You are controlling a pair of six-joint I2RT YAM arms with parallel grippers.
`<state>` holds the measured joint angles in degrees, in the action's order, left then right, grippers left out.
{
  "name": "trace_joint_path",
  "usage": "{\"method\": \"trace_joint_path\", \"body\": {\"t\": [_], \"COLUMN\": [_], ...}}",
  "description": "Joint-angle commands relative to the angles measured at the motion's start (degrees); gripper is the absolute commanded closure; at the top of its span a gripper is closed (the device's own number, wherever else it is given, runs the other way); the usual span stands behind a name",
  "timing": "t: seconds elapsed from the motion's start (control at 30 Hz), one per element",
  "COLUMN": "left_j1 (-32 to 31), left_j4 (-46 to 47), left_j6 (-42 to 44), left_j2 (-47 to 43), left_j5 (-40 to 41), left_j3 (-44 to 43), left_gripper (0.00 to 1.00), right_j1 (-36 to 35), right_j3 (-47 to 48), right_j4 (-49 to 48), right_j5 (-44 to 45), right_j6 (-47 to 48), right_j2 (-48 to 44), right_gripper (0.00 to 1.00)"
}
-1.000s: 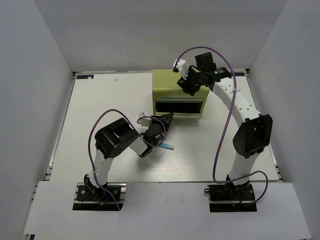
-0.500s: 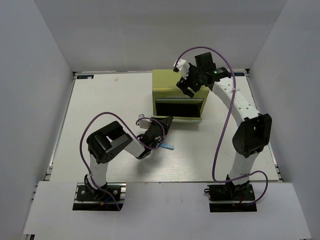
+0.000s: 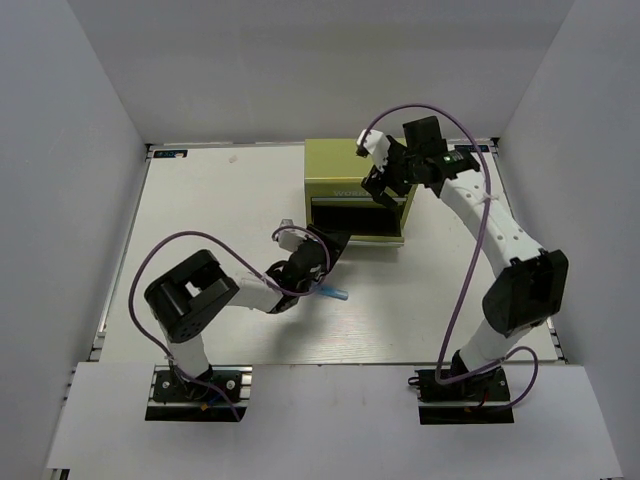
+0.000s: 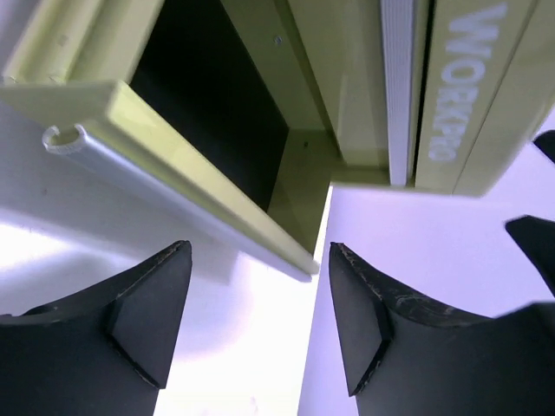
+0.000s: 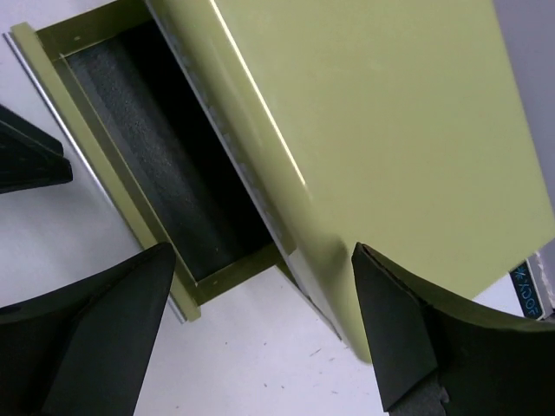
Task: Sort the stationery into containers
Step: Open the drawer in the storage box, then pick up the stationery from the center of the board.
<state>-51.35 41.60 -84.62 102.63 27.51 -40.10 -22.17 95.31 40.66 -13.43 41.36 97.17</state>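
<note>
A light blue stick [image 3: 334, 294] lies in front of the green box [image 3: 335, 165], just behind the left pincer [image 3: 338, 240] on its near side. That pincer's fingers stand apart and empty, facing the box's open drawer [image 3: 358, 214]. The right pincer [image 3: 383, 187] hovers above the box's front right corner, also spread.

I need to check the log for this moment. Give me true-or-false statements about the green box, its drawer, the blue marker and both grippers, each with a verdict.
1. A drawer of the olive-green box is pulled open. True.
2. The left gripper holds the blue marker. False: it is open and empty, and the marker lies on the table near that arm.
3. The right gripper hangs open above the box. True.
4. A marker lies in the open drawer. False: the part of its dark inside that shows is empty.
</note>
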Motion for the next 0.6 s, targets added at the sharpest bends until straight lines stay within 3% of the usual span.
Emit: {"method": "trace_joint_path", "body": {"t": [0.0, 0.17, 0.23, 0.27, 0.3, 0.4, 0.47, 0.53, 0.57], "left_j1": [-0.76, -2.17, -2.7, -3.31, -3.32, -3.32, -3.32, -3.32, -3.32], "left_j4": [-8.18, -21.97, -26.46, -29.01, -34.87, -49.09, -56.51, -67.41, -70.32], "left_j6": [5.23, 8.42, 10.08, 10.7, 11.92, 13.42, 14.04, 14.04, 13.17], "left_j2": [-6.82, -15.6, -19.55, -24.27, -26.75, -37.8, -44.15, -53.99, -57.42], "left_j5": [-3.77, -7.72, -8.25, -9.56, -9.58, -11.68, -9.69, -7.83, -6.34], "left_j3": [-1.91, 0.98, 3.79, 4.58, 6.07, 8.44, 10.2, 11.26, 12.49], "left_gripper": [0.25, 0.25, 0.25, 0.25, 0.25, 0.29, 0.57, 0.93, 0.95], "right_j1": [0.2, 0.29, 0.29, 0.2, 0.11, -0.32, -1.64, -2.87, -5.4], "right_j3": [-4.14, -13.38, -18.82, -21.28, -22.26, -27.62, -31.56, -34.82, -37.1], "right_j4": [0.91, 0.73, 0.99, 3.08, 3.97, 6.88, 7.93, 6.2, 3.22], "right_j5": [-2.21, -9.91, -13.09, -18.77, -20.65, -29.44, -34.01, -33.42, -32.02], "right_j6": [1.7, 7.04, 8.46, 10.91, 13.11, 14.45, 13.57, 10.85, 9.54], "right_j2": [-8.02, -17.96, -23.12, -24.12, -26.13, -28.95, -28.53, -27.82, -27.12], "right_gripper": [0.11, 0.16, 0.32, 0.4, 0.55, 0.72, 0.83, 0.82, 0.78]}}
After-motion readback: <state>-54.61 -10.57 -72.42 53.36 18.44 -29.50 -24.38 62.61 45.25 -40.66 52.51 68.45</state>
